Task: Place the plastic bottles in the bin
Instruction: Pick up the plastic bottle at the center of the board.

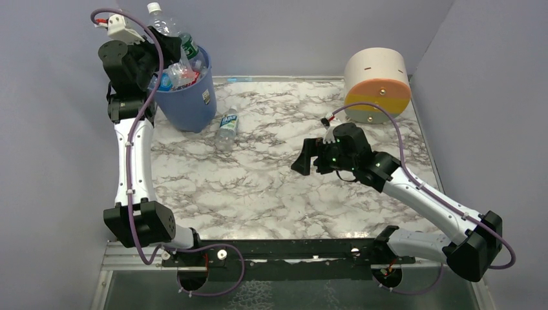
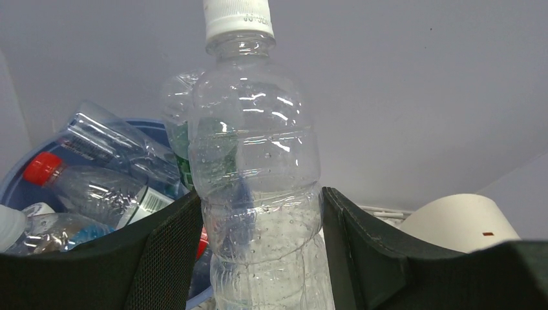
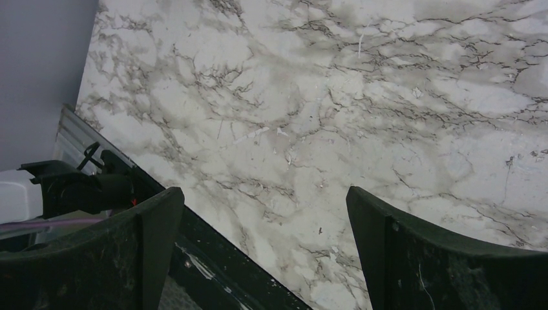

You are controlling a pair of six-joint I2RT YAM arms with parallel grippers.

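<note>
Clear bottle (image 2: 255, 142) clamped in left pincer (image 2: 262, 216) — right pincer (image 3: 263, 216) wide open.

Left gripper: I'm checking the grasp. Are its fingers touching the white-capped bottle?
Touching. The left wrist view shows the left gripper with its fingers pressed against both sides of the white-capped bottle, no gap.

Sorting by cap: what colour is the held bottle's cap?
White cap on the held bottle; clearest in left wrist view.
</note>
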